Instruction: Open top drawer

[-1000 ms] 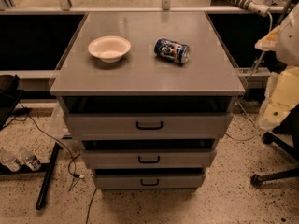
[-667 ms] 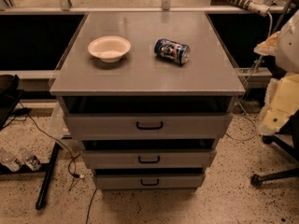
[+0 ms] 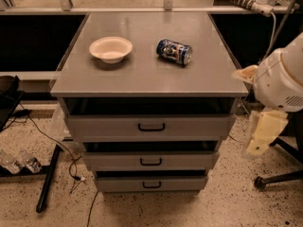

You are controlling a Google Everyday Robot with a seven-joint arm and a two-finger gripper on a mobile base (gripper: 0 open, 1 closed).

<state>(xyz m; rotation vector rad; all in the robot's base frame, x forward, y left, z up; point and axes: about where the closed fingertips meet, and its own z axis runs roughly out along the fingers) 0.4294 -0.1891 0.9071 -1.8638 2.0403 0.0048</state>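
Note:
The top drawer (image 3: pixel 104 126) is the widest grey front of three, right under the cabinet top. Its small black loop handle (image 3: pixel 151 126) sits at the middle of the front. The drawer stands out a little from the cabinet, with a dark gap above its front; its inside is hidden. My arm (image 3: pixel 281 79) is at the right edge of the view, beside the cabinet's right corner. The cream gripper (image 3: pixel 262 135) hangs below it, to the right of the top drawer's front and apart from it and its handle.
A white bowl (image 3: pixel 111 48) and a blue can (image 3: pixel 174 51) lying on its side rest on the cabinet top (image 3: pixel 147 74). Two narrower drawers (image 3: pixel 150 161) sit below. A black pole (image 3: pixel 49 178), cables and bottles (image 3: pixel 19 162) lie at the left. A chair base (image 3: pixel 279 176) stands at the right.
My arm has come lower and a little leftward at the cabinet's right side. The drawers, bowl and can have not moved.

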